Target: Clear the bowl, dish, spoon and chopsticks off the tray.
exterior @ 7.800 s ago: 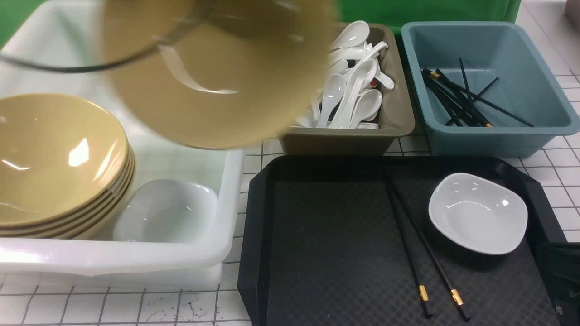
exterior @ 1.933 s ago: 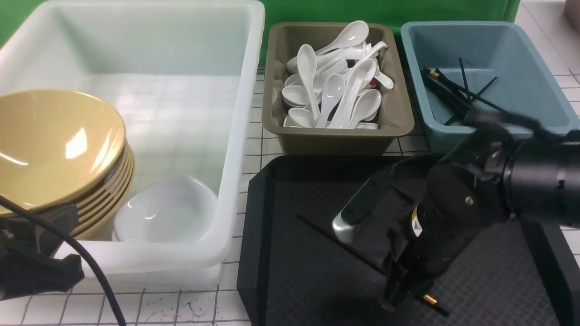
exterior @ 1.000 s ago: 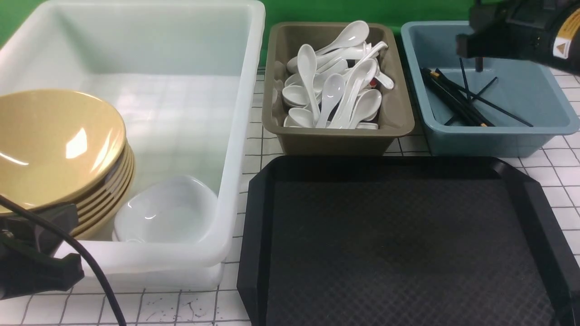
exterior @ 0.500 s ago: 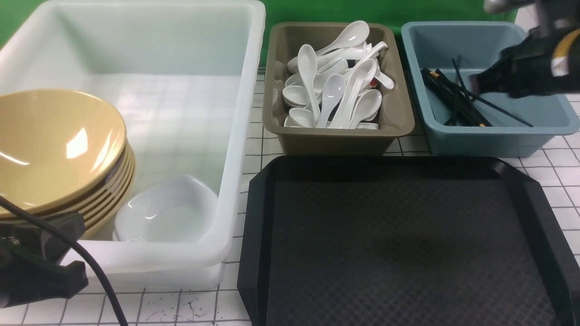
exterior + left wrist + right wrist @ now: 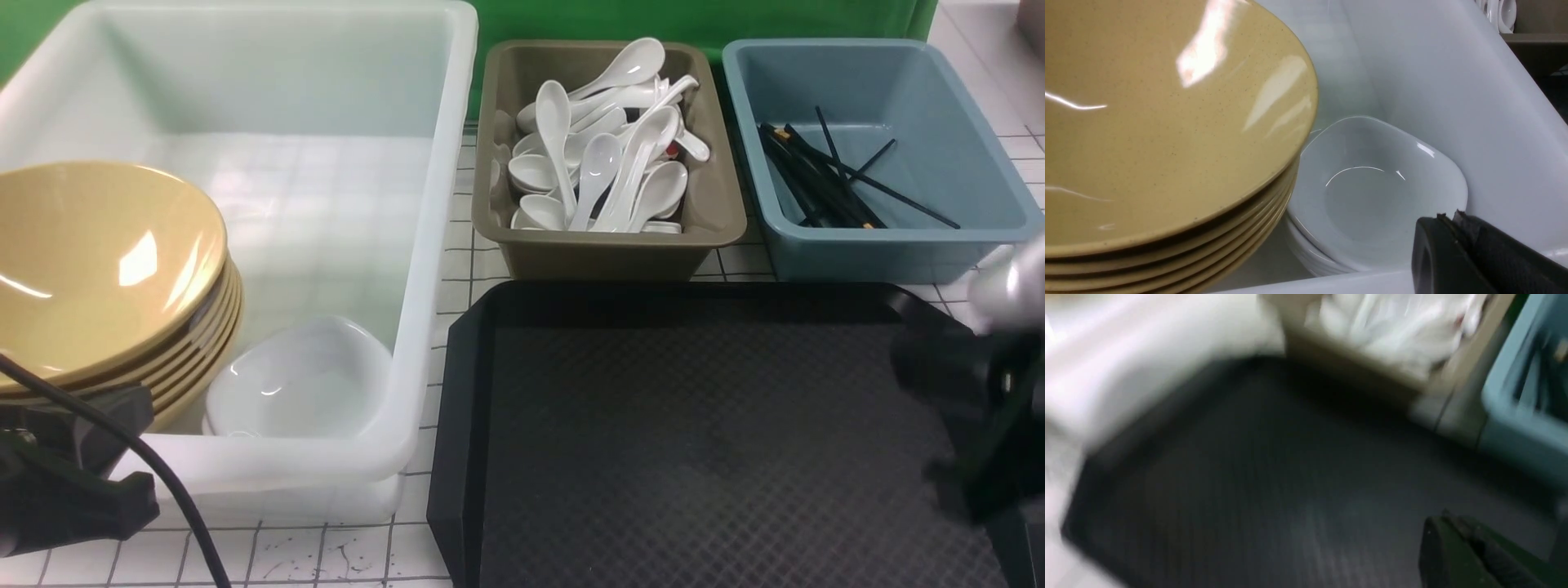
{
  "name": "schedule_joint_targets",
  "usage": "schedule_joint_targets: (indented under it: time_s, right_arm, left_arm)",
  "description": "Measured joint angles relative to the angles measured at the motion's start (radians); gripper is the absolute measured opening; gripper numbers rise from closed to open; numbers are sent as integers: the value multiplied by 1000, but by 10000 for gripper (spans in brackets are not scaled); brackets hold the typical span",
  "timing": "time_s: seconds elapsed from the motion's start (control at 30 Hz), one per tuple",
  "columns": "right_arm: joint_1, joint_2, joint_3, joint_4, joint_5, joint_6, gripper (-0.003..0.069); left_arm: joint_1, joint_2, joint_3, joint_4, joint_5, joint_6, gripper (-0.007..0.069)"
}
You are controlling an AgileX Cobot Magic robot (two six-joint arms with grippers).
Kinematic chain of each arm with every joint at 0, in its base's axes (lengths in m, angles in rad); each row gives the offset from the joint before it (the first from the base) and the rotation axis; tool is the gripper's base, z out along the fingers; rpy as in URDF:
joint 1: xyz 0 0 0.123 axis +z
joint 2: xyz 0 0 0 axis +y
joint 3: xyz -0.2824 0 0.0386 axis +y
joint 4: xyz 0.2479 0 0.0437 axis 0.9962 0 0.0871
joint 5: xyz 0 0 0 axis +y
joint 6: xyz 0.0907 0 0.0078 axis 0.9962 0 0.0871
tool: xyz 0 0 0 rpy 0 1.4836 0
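Right gripper [image 5: 976, 408]: blurred dark mass over the right edge of the tray; jaws shut. In the wrist view, two dark fingers show, closed together, nothing seen in them.
Left gripper [image 5: 65, 482]: dark, low at the near left, just outside the near wall of the tub; two black fingers [image 5: 1457, 261] visible in the wrist view, pressed together with nothing between them.
Large flat black rectangular plastic tray with clipped corners and diamond texture [image 5: 702, 441]: on the white gridded table, nothing lying on its visible surface.
Thin long black chopsticks with gold bands [image 5: 824, 175]: lying crossed in the blue-grey plastic bin [image 5: 963, 122], behind the tray's right far corner.
White glossy soup spoons [image 5: 604, 155]: heaped in the taupe plastic bin [image 5: 604, 253], between tub and blue-grey bin; which one is the task's spoon cannot be told.
Wide shallow glossy mustard-tan bowl [image 5: 98, 261]: top of a stack of like bowls, tilted, at the left inside the large white translucent plastic tub [image 5: 441, 204].
Small glossy white rounded-square dish [image 5: 298, 380]: in the tub's near right corner, touching the bowl stack, on top of at least one like dish.
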Motion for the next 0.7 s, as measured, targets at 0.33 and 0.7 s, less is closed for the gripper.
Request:
schedule_joint_targets:
  time_s: [0.33, 0.7]
  right_arm:
    - [0, -48, 111, -16, 24, 64, 36]
    - [-357, -597, 594, -144, -658, 66, 36]
  left_arm:
    - [0, 0, 0, -1, 2, 0, -12]
    - [0, 0, 0, -7, 3, 0, -12]
